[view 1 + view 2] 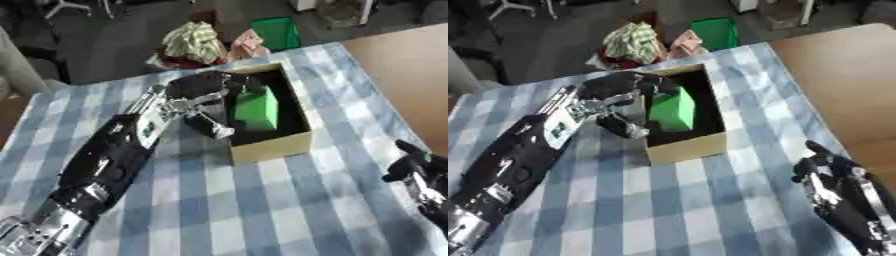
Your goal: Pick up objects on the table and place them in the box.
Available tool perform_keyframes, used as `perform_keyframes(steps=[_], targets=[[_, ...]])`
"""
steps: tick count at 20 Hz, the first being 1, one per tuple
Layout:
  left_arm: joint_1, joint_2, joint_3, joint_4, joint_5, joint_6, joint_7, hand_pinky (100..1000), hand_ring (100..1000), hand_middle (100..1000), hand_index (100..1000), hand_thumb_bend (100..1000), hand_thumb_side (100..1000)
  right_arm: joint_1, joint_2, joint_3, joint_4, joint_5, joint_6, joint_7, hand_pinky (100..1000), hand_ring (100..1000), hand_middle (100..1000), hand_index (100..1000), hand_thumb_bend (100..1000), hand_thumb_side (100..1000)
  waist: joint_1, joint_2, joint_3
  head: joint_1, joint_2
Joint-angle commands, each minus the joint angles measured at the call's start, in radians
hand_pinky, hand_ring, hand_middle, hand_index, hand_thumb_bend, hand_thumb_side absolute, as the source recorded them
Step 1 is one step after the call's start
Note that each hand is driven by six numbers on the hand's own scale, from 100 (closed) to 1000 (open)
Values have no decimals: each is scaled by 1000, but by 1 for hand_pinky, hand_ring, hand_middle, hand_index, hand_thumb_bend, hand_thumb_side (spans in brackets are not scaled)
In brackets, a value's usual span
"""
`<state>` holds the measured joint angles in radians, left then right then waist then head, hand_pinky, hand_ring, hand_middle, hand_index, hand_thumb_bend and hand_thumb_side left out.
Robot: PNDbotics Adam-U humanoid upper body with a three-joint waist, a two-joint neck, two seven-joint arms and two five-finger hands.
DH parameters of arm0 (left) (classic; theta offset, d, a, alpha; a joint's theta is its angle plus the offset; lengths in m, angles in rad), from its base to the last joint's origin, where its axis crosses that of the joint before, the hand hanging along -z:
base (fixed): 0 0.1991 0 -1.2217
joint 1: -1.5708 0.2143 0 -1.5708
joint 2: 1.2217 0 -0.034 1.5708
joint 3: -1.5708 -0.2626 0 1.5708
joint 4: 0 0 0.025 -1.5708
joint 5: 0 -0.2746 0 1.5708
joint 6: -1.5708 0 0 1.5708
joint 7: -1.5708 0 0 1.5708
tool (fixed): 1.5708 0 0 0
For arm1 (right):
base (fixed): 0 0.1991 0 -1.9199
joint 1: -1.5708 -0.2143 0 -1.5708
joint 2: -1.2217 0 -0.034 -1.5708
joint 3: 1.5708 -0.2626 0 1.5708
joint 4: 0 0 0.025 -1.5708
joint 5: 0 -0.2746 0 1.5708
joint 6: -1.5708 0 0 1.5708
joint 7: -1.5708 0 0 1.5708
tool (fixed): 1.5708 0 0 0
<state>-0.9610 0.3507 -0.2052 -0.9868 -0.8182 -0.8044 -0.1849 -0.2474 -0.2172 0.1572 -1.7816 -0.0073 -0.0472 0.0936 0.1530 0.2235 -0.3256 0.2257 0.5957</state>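
The left hand reaches over the box's near-left rim, fingers curled round the green block inside it. The right hand is held above the table's right edge, fingers relaxed.

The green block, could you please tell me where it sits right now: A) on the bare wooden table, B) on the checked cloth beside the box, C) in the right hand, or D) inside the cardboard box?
D: the green block stands inside the open cardboard box, with the left hand reaching over the box's near-left edge beside it; the right hand is apart at the lower right.
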Motion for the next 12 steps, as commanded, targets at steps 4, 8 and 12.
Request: perform_keyframes(steps=[4,8,12], targets=[[-15,17,2,-10,27,-4,-4,828,866,926,964,100,603,-10,-8,-2,-22,-7,-5,0,611,1000,499,562,100,451,-10,-17,3,1,-12],[-16,23,-1,-22,51,1,-26,837,872,939,974,100,666,-9,-9,-2,-22,-9,-6,-1,611,1000,500,563,100,449,-12,-21,6,-2,-13],[-11,27,-2,-28,64,7,-42,837,873,940,977,100,679,-8,-8,-3,-21,-10,-6,0,611,1000,499,563,100,447,-14,-25,9,-3,-13]])
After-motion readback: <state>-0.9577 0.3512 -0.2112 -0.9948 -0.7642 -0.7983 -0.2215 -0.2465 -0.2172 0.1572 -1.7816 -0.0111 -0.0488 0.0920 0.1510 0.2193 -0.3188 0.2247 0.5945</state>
